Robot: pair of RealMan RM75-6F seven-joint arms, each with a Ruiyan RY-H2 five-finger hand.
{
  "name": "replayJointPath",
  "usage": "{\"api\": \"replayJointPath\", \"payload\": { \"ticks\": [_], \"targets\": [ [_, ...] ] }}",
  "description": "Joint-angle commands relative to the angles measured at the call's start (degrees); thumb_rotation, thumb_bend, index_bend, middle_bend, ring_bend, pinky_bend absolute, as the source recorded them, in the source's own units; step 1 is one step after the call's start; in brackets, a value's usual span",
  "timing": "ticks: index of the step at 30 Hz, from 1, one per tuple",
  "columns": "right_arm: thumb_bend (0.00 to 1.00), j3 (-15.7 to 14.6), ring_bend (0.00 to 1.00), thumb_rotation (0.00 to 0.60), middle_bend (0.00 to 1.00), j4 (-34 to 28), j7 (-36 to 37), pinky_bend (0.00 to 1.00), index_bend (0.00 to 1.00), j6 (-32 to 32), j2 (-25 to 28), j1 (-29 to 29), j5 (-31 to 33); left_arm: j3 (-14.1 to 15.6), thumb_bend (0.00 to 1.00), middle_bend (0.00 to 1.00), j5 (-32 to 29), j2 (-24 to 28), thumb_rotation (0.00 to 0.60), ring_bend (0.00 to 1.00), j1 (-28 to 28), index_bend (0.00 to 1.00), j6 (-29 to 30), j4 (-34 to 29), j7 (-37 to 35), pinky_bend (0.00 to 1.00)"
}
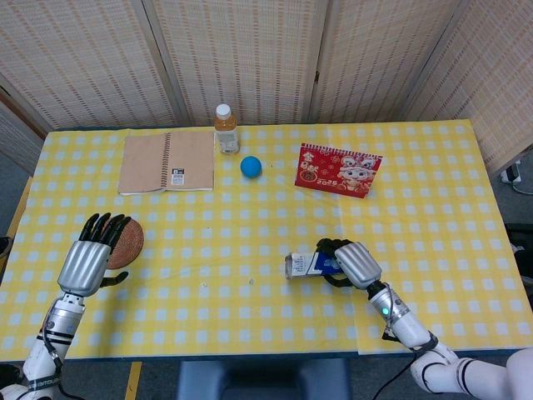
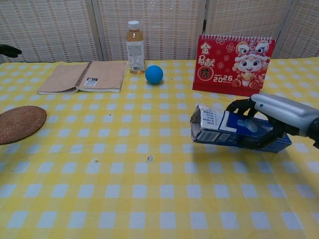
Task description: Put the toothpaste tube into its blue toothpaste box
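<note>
The blue toothpaste box (image 2: 234, 130) lies level at table height right of centre, with its open, crumpled end (image 2: 202, 127) facing left. My right hand (image 2: 279, 115) grips it around the right half, fingers wrapped over the top. From the head camera the box (image 1: 301, 265) sticks out left of that hand (image 1: 348, 262). No toothpaste tube shows outside the box, and I see only grey cardboard inside the open end. My left hand (image 1: 87, 260) is open at the table's left edge, fingers spread and holding nothing. Only a dark fingertip (image 2: 7, 50) of it shows in the chest view.
A woven coaster (image 1: 127, 240) lies just beside my left hand. Along the back are a spiral notebook (image 1: 166, 162), a drink bottle (image 1: 226, 129), a blue ball (image 1: 251, 167) and a red desk calendar (image 1: 338, 170). Two small crumbs (image 2: 149, 158) lie mid-table.
</note>
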Motion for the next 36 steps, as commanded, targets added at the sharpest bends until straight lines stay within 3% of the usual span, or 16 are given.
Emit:
{"api": "replayJointPath", "payload": {
  "ticks": [1, 5, 11, 15, 20, 26, 36],
  "targets": [
    [0.34, -0.13, 0.18, 0.6, 0.1, -0.38, 0.49, 0.25, 0.05, -0.16, 0.93, 0.28, -0.46, -0.12, 0.13, 0.11, 0.3, -0.05, 0.6, 0.02, 0.11, 0.06, -0.18, 0.15, -0.43, 0.05],
    [0.34, -0.03, 0.08, 0.6, 0.0, -2.27, -0.34, 0.17, 0.0, 0.54, 2.66, -0.03, -0.88, -0.29, 0.13, 0.11, 0.63, 0.05, 0.6, 0.02, 0.43, 0.05, -0.3, 0.1, -1.37, 0.05],
    [0.34, 0.03, 0.05, 0.6, 0.0, -9.73, -2.94, 0.11, 0.0, 5.18, 9.26, -2.44, -1.81, -0.32, 0.13, 0.11, 1.2, 1.57, 0.6, 0.02, 1.94, 0.05, 1.05, -1.39, -3.24, 0.05],
    [0.34, -0.79, 0.0, 0.6, 0.0, -18.85, -12.73, 0.01, 0.0, 6.88, 18.49, -5.72, 0.96, 0.39, 0.14, 0.11, 2.19, 3.74, 0.6, 0.02, 3.84, 0.06, 2.84, -2.39, -4.87, 0.05],
    [0.34, -2.19, 0.0, 0.6, 0.0, -26.85, -23.52, 0.0, 0.0, 14.36, 26.05, -12.68, 4.17, 1.92, 0.14, 0.11, 4.17, 4.66, 0.6, 0.02, 7.0, 0.05, 5.79, -0.41, -9.48, 0.05],
    [0.34, -3.27, 0.0, 0.6, 0.0, -23.98, -18.45, 0.0, 0.0, 21.97, 26.72, -19.97, 4.47, 3.68, 0.14, 0.11, 5.7, 2.3, 0.6, 0.02, 11.11, 0.05, 9.72, 5.27, -12.22, 0.05],
    [0.34, -3.35, 0.0, 0.6, 0.0, -23.35, -16.44, 0.0, 0.0, 21.17, 27.77, -21.82, 2.59, 3.48, 0.14, 0.11, 6.43, 1.59, 0.6, 0.02, 13.02, 0.05, 10.59, 7.42, -12.92, 0.05]
  ]
}}
